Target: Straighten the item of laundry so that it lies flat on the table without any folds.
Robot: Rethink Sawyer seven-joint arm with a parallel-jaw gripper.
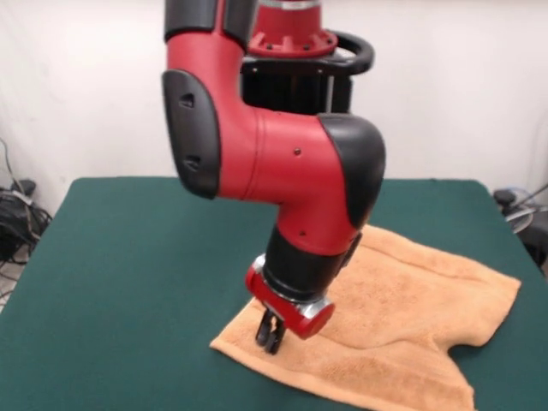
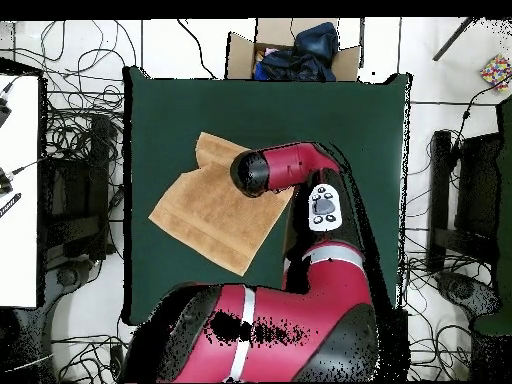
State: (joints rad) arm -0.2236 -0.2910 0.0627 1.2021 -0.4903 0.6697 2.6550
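The orange-tan towel (image 1: 402, 291) lies on the dark green table (image 1: 128, 257), right of the middle in the front view. Its near right part is folded, leaving a notch in the right edge, and creases run across it. My gripper (image 1: 271, 336) points down at the towel's near left corner, its fingers close together with the tips in the cloth. In the overhead view the towel (image 2: 205, 215) lies askew on the table (image 2: 350, 130). There the arm's wrist (image 2: 252, 172) covers the towel's right corner and hides the gripper.
A cardboard box with dark cloth in it (image 2: 290, 50) stands beyond the table's top edge in the overhead view. Cables (image 2: 75, 150) lie on the floor around the table. The arm's bulk (image 1: 282, 163) hangs over the table's bottom edge in the overhead view.
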